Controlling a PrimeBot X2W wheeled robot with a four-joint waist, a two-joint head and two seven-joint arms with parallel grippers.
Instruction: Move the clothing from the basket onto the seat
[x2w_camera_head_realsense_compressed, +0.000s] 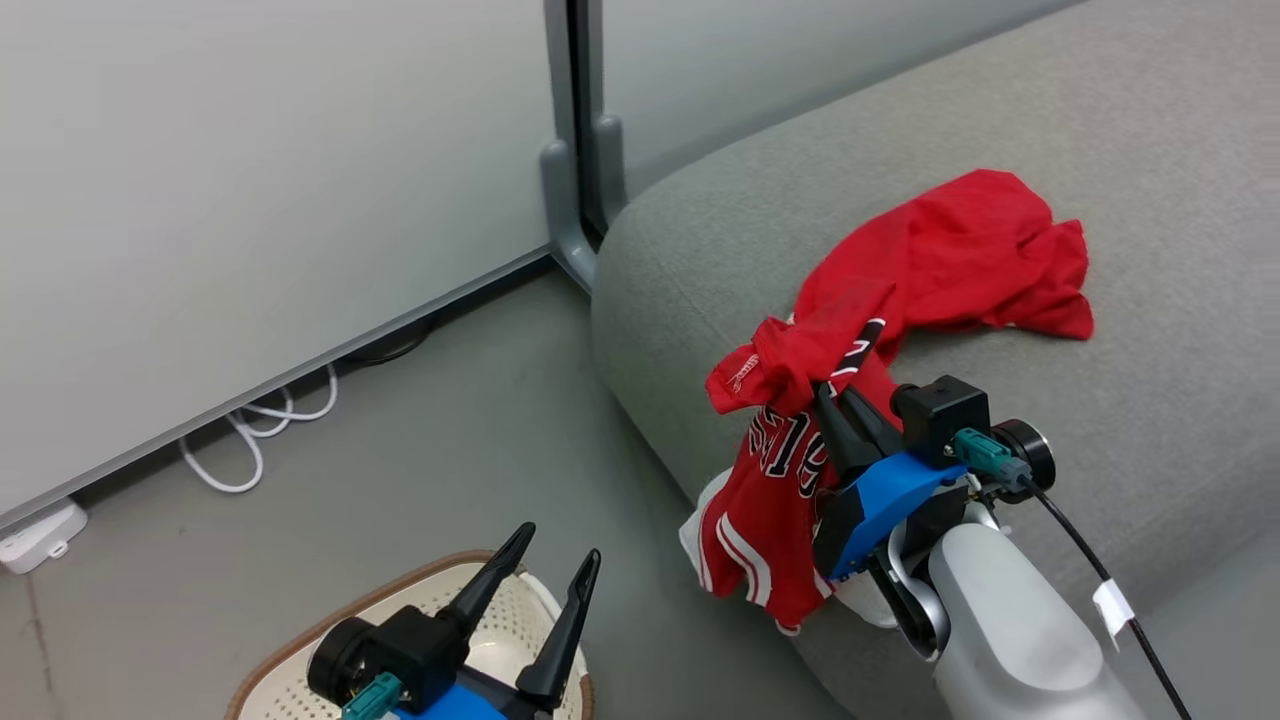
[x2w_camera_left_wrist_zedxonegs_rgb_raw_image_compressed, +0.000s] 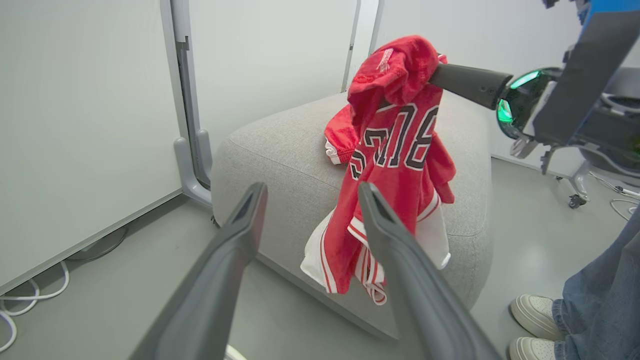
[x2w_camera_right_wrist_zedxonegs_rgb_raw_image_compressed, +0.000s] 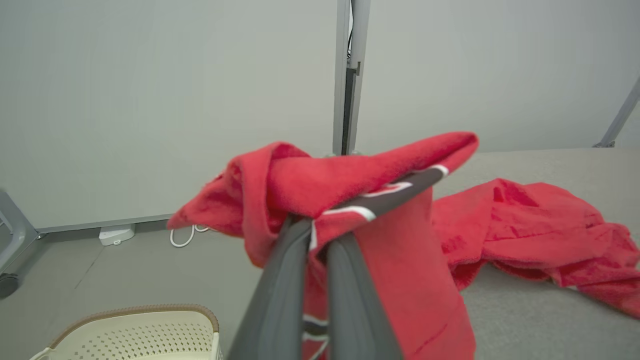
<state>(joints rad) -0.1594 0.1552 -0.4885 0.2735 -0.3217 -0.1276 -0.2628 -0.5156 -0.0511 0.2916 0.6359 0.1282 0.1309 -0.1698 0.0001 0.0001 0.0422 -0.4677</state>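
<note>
The red jersey (x2w_camera_left_wrist_zedxonegs_rgb_raw_image_compressed: 395, 200) in the right claw (x2w_camera_head_realsense_compressed: 832, 405) is soft knit cloth with a slightly fuzzy nap and flat black and white trim. The red garment (x2w_camera_head_realsense_compressed: 960, 260) near the sofa's corner is the same matt cloth. The sofa (x2w_camera_head_realsense_compressed: 1150, 150) wears coarse grey woven fabric, matt. The basket (x2w_camera_right_wrist_zedxonegs_rgb_raw_image_compressed: 150, 332) is smooth cream plastic, perforated, with a brown woven-look rim. The left claw (x2w_camera_head_realsense_compressed: 560, 545) has matt dark fingers (x2w_camera_left_wrist_zedxonegs_rgb_raw_image_compressed: 215, 280). The floor (x2w_camera_head_realsense_compressed: 480, 430) is smooth, faintly shiny.
</note>
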